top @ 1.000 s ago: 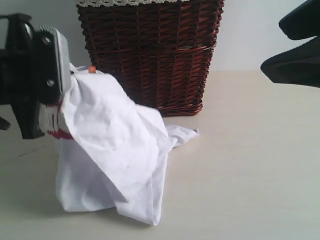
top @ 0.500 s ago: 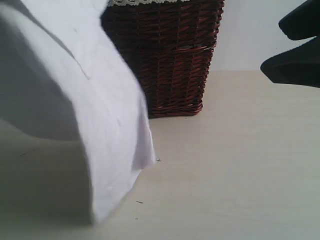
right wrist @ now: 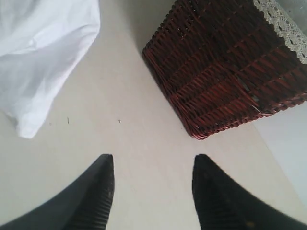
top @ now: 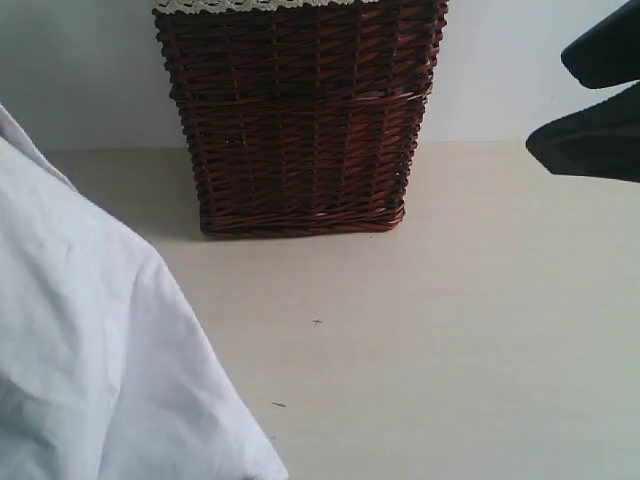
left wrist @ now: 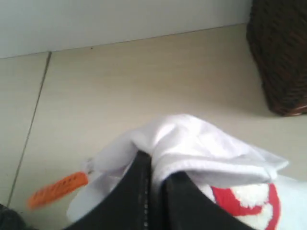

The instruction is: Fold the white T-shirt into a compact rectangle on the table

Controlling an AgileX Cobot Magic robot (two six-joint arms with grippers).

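Observation:
The white T-shirt [top: 90,350] fills the lower left of the exterior view, hanging close to the camera. In the left wrist view my left gripper [left wrist: 156,165] is shut on a bunched fold of the white T-shirt [left wrist: 201,143]; a red patch with puffy white print [left wrist: 249,199] and an orange tag [left wrist: 56,189] show beside the fingers. My right gripper [right wrist: 152,160] stands open over bare table [right wrist: 139,143], nothing between its fingers; the shirt [right wrist: 43,52] hangs some way off. In the exterior view only the right gripper's dark fingers show at the right edge.
A dark red-brown wicker basket [top: 300,110] with a lace-trimmed liner [top: 260,5] stands at the back of the table [top: 450,330] against the pale wall. The basket [right wrist: 230,67] also lies ahead of the right gripper. Small dark specks [top: 317,322] mark the table.
The shirt was lifted off the table, swung up across the exterior camera, and now hangs at the lower left. The left arm has left the exterior view. The right arm barely moved.

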